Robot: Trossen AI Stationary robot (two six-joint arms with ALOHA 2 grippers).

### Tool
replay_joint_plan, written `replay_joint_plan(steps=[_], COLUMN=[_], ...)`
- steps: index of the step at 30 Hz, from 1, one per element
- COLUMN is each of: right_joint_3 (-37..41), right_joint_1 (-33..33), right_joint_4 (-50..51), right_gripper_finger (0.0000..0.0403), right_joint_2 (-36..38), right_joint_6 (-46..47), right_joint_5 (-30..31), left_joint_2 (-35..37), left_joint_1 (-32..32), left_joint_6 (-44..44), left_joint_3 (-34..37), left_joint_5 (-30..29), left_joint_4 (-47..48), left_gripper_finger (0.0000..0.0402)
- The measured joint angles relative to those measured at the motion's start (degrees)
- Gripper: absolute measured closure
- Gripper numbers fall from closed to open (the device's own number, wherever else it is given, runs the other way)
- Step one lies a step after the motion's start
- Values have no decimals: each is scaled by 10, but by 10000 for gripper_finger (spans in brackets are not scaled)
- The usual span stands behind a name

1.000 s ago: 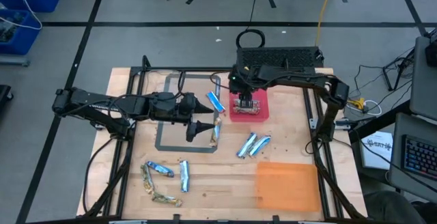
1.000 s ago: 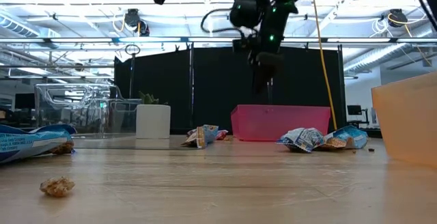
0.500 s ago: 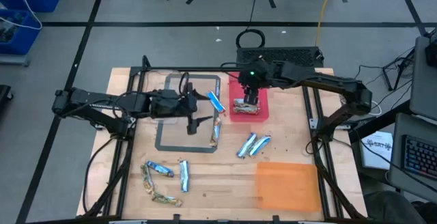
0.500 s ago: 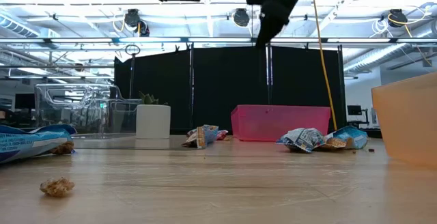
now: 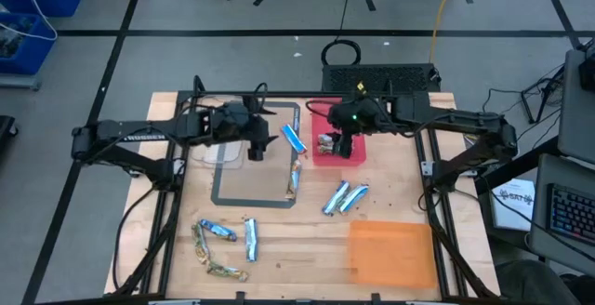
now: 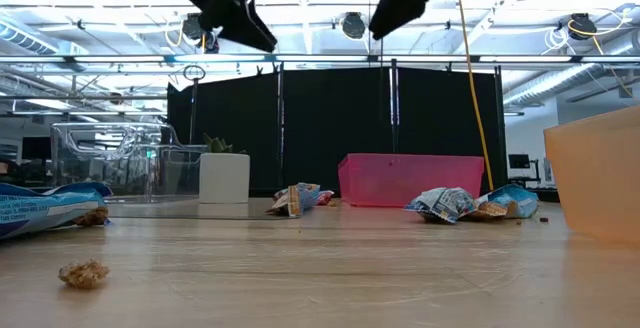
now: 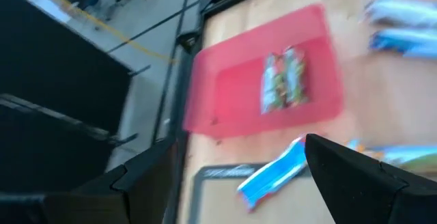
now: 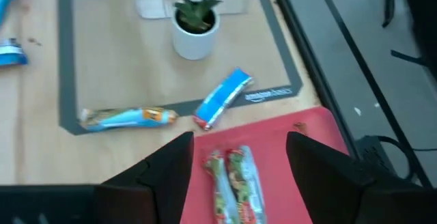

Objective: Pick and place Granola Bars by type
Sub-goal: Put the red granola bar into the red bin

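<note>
Both grippers, left [image 7: 225,183] and right [image 8: 235,162], spread wide, empty. Could easily drop blue bar [image 5: 294,139] into red tray [image 5: 358,152], upper middle, mixing types.

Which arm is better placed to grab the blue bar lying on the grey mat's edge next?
Left, probably. The left gripper hangs open beside the blue bar, which shows just past its fingers; the right gripper sits over the pink tray.

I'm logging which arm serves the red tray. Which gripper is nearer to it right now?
Right. The right gripper hangs open directly above the red tray, which holds two bars. The left gripper is open too, off to the tray's side above the grey mat.
</note>
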State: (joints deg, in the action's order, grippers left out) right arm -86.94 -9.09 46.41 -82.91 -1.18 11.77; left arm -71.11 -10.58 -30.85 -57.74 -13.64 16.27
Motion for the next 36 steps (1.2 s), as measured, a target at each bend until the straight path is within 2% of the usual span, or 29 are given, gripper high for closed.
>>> replay_joint_plan(steps=[9,16,27,31,36], right_joint_3=[0,0,0,0,0], right_joint_1=[48,74,85,85,89], right_joint_4=[-43,-51,-50,-45,-42], right_gripper_finger=[171,170,169,172,169], right_joint_2=[0,0,0,0,0], right_joint_6=[10,10,6,6,5], right_joint_5=[0,1,2,1,1], left_joint_2=[0,-2,-105,-147,-197], left_joint_1=[-51,-65,-97,-117,-130], left_joint_6=[-102,-178,-229,-281,-310], left_joint_3=[0,-12,-224,-265,-282], left_joint_5=[2,11,-16,-15,-17], left_joint_4=[9,63,251,309,326], left_gripper_finger=[78,78,78,78,78])
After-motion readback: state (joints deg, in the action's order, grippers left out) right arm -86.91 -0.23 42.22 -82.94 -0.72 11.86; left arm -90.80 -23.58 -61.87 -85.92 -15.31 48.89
